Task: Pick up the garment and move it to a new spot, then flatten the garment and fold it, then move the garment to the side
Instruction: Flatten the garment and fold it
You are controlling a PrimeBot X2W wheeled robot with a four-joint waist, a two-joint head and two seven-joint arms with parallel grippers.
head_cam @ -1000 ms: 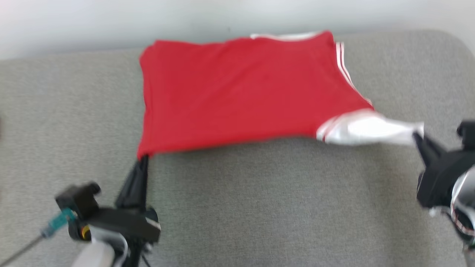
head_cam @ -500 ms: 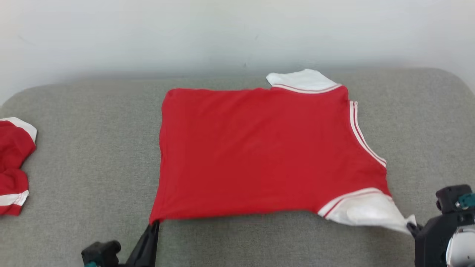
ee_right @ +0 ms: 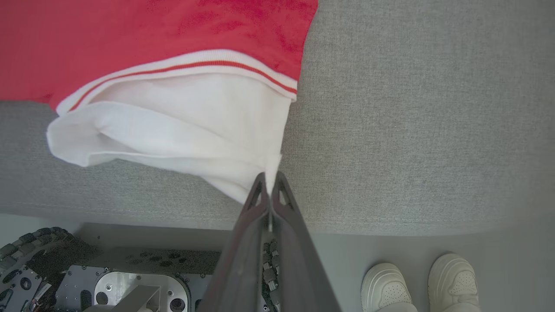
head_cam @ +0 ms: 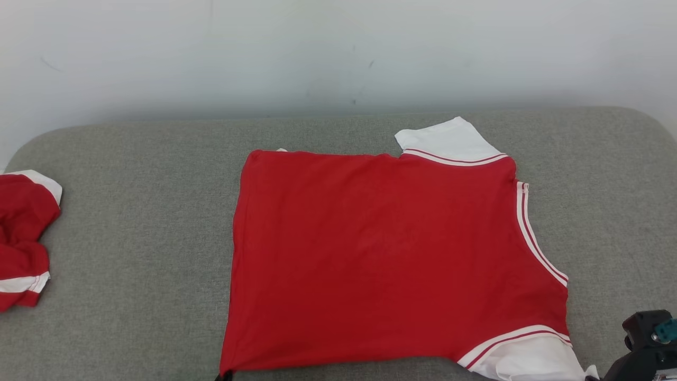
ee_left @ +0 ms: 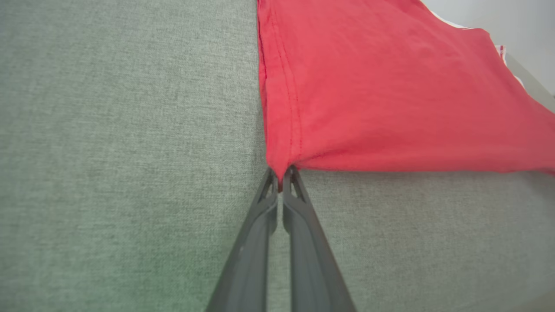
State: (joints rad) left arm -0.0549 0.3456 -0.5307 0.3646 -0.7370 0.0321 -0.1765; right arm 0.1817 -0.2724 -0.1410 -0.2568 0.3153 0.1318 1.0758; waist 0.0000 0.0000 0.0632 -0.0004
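Lying flat on coarse grey upholstery [head_cam: 132, 222], the red garment [head_cam: 381, 254] looks boxy.

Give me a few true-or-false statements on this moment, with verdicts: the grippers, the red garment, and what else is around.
1. The left gripper is shut on a red corner of the garment. True.
2. The right gripper hangs open, clear of the white sleeve. False: it is shut on that sleeve's edge.
3. A second red garment lies crumpled at the left of the grey surface. True.
4. The garment is folded in half. False: it lies spread out, both sleeves showing.
5. White shoes stand on the floor beside the surface. True.
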